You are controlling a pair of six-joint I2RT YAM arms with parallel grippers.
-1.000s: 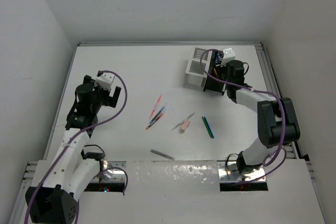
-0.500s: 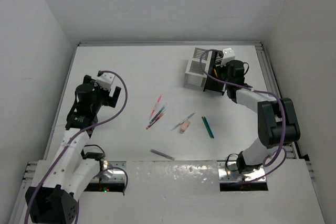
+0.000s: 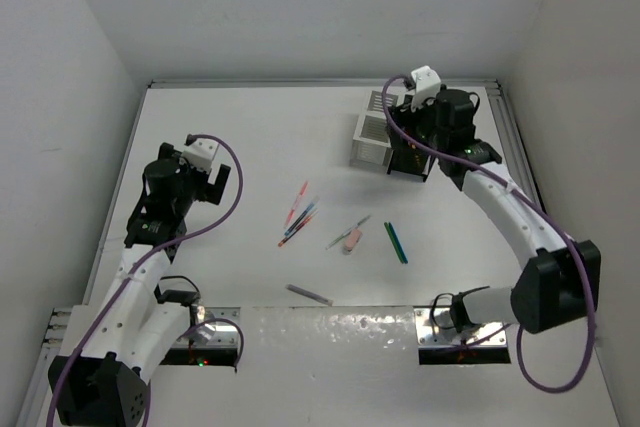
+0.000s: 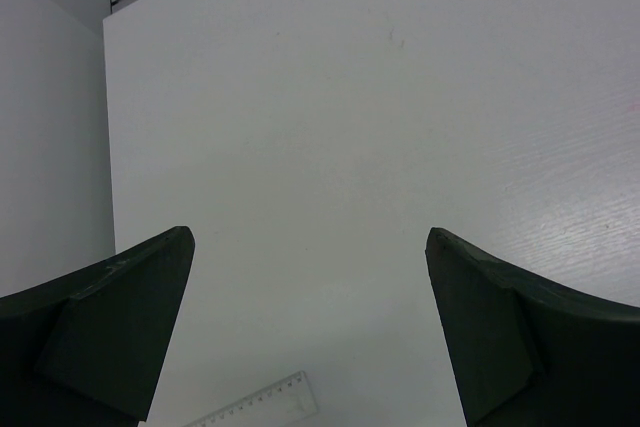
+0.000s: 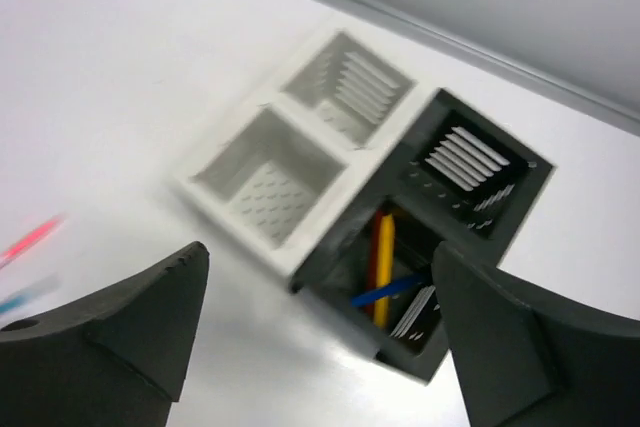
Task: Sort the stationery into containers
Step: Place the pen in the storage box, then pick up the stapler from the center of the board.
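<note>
**White table, loose stationery mid-surface**

The table [image 3: 270,127] carries a white box [image 3: 370,139] touching a black box [image 5: 437,209], far right. Mid-table lie red and blue pens [image 3: 298,213], pink eraser [image 3: 351,240], green pen [image 3: 396,242], grey pen [image 3: 309,294].

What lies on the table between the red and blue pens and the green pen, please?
In the top external view, a thin grey pen and the small pink eraser close beside it lie between them.

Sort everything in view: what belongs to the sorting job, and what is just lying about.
Job: red and blue pens, pink eraser, green pens, grey pen, white container, black container.
Lying about: purple cables, ruler (maybe stationery).
</note>
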